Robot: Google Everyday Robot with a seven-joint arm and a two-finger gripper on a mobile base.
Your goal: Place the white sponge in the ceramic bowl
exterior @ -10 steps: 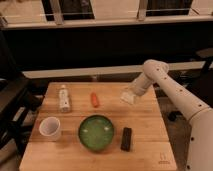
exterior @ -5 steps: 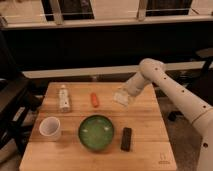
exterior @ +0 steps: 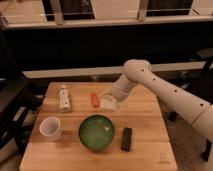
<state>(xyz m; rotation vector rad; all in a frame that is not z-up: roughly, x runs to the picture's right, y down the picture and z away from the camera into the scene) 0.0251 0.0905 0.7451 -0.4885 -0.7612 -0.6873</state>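
The white sponge (exterior: 108,104) is held in my gripper (exterior: 111,101), well above the wooden table (exterior: 145,112) and right beside the orange carrot (exterior: 94,99). My arm reaches in from the right. The gripper is shut on the sponge. The ceramic bowl (exterior: 96,132), green inside with a dark rim, stands on the table in front of the gripper, slightly to its left, and holds nothing.
A white cup (exterior: 50,128) stands left of the bowl. A small white bottle (exterior: 64,97) lies at the back left. A black rectangular block (exterior: 127,138) lies right of the bowl. A dark bench and railing run behind the table.
My gripper has carried the white sponge leftward and a little toward the front, from the table's right part to a spot next to the carrot, behind the bowl.
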